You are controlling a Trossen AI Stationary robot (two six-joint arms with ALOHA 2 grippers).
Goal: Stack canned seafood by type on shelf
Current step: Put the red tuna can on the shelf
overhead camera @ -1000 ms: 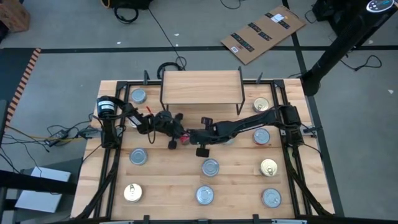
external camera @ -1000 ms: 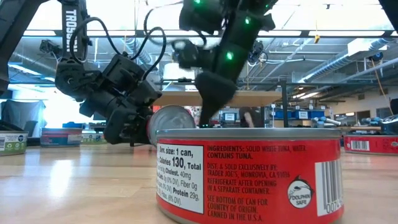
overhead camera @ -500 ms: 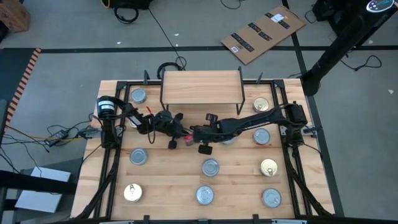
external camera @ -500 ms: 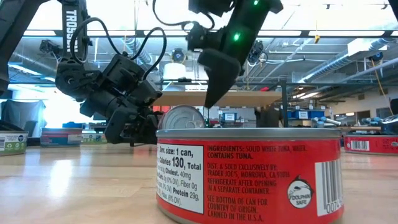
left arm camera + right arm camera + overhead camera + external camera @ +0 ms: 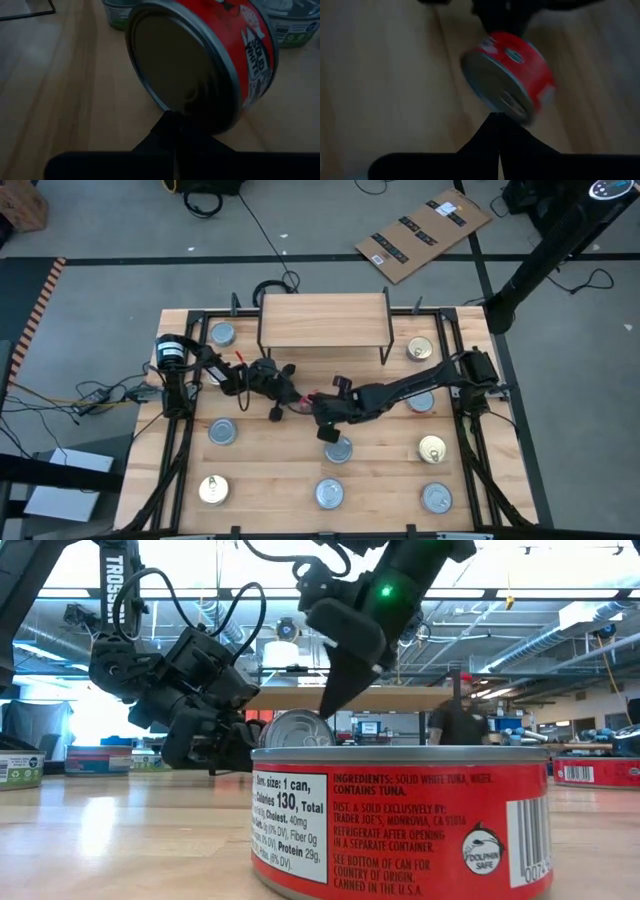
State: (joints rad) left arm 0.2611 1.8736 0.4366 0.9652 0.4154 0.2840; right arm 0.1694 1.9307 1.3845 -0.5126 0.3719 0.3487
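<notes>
Red tin [image 5: 301,402], right tool [image 5: 322,418] now withdrawn

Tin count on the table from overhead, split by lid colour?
Gold-topped tins: 3
Silver-topped tins, upright: 6
Red-label tin, tipped on edge: 1
Total visible: 10

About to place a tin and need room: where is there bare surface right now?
The shelf top is entirely bare. The table has open wood between its tins along the near rows. Crowded: centre, where the left gripper and right gripper, both shut, flank a tilted red tin.
</notes>
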